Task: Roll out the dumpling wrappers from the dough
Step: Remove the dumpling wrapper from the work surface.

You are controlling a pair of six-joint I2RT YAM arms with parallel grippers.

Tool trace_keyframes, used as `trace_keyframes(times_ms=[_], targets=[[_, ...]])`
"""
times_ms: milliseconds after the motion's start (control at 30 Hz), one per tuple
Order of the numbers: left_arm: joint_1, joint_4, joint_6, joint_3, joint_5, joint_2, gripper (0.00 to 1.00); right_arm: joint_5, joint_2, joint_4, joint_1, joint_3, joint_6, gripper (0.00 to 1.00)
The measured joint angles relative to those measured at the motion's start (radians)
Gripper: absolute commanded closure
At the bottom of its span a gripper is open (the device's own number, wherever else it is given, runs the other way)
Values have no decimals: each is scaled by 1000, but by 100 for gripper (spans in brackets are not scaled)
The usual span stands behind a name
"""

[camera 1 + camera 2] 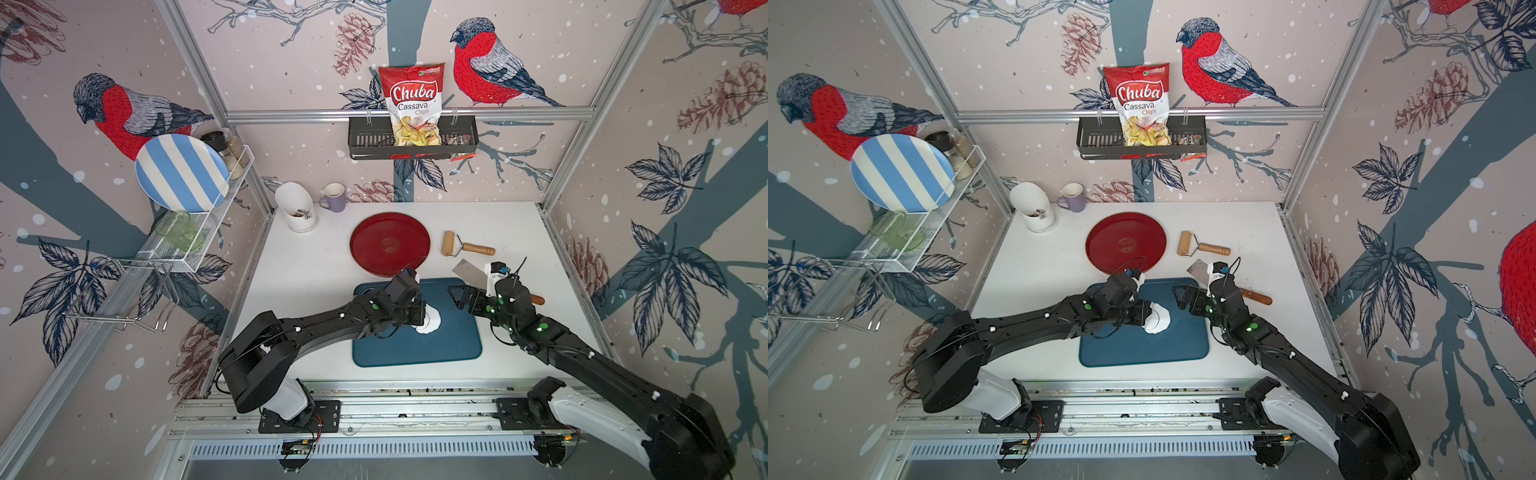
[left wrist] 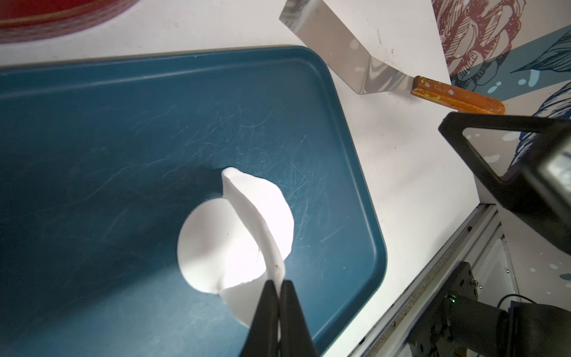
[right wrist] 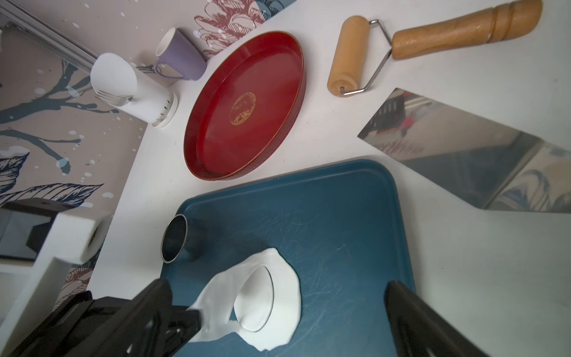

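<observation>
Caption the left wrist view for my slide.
Left gripper pinches the raised edge of the dough sheet above a round wrapper on the blue tray.

Black arms (image 1: 316, 328), white shoulder covers (image 1: 286, 399), green dots (image 1: 375, 306)

1. Mock kitchen booth, lab-built: aluminium frame (image 1: 291, 115), bird wallpaper (image 1: 478, 70).
2. Kitchen stuff: striped plate (image 1: 180, 172) in wire rack (image 1: 208, 245), chips bag (image 1: 411, 95), mug (image 1: 334, 198), rolling pin (image 1: 451, 244), spatula (image 1: 469, 272) on white table (image 1: 316, 266).
3. Two robot arms (image 1: 324, 328) mounted on rail (image 1: 415, 409).
</observation>
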Motion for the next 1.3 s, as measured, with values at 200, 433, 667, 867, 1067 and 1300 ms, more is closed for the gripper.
trace_keyframes(times_ms=[200,433,667,867,1067,1300], targets=[[-35,-4,-4,36,-1,20,94,63,-98,0,-11,-40,26,0],[-70,-4,-21,63,-3,35,94,105,-161,0,-22,-66,49,0],[-98,-13,-27,94,-3,61,94,120,-179,0,-29,-68,49,0],[-117,-19,-27,158,-3,92,94,134,-203,-1,-31,-76,50,0],[-130,-27,-22,214,-3,121,94,147,-233,-6,-36,-84,52,0],[-132,-46,-11,266,-4,126,94,179,-283,-15,-41,-87,53,0]])
